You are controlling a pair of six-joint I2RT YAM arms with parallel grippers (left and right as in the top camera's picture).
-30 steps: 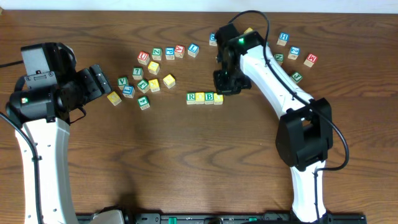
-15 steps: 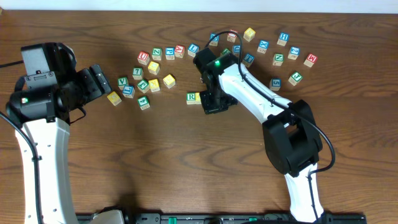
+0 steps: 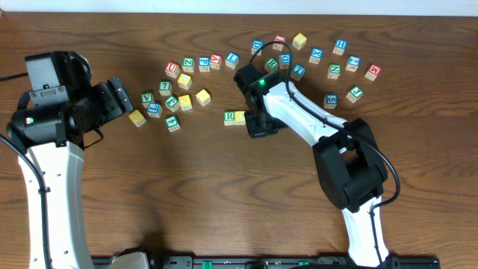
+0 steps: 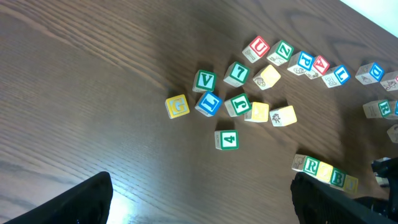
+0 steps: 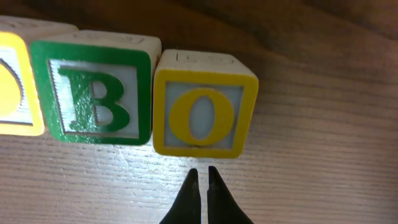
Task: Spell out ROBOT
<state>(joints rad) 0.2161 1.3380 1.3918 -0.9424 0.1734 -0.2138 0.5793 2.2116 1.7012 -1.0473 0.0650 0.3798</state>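
A row of letter blocks lies mid-table. In the overhead view only the green R (image 3: 230, 116) and a yellow block (image 3: 240, 117) show; my right gripper (image 3: 258, 125) covers the rest. The right wrist view shows a green B (image 5: 93, 87) and a yellow O (image 5: 202, 112) side by side, with my right gripper (image 5: 203, 172) shut and empty just in front of the O, not touching it. The left wrist view shows the row R (image 4: 309, 165), O, B (image 4: 337, 178), O. My left gripper (image 4: 202, 199) is open and empty, held above the table at the left (image 3: 119, 97).
A cluster of loose blocks (image 3: 173, 97) lies left of the row. A line of blocks (image 3: 203, 63) runs along the back. Several more blocks (image 3: 328, 60) are scattered at the back right, behind the right arm.
My right arm has swung left and forward from the end of the row. It now sits low over the B and last O blocks, hiding them from overhead. The left arm has not moved.
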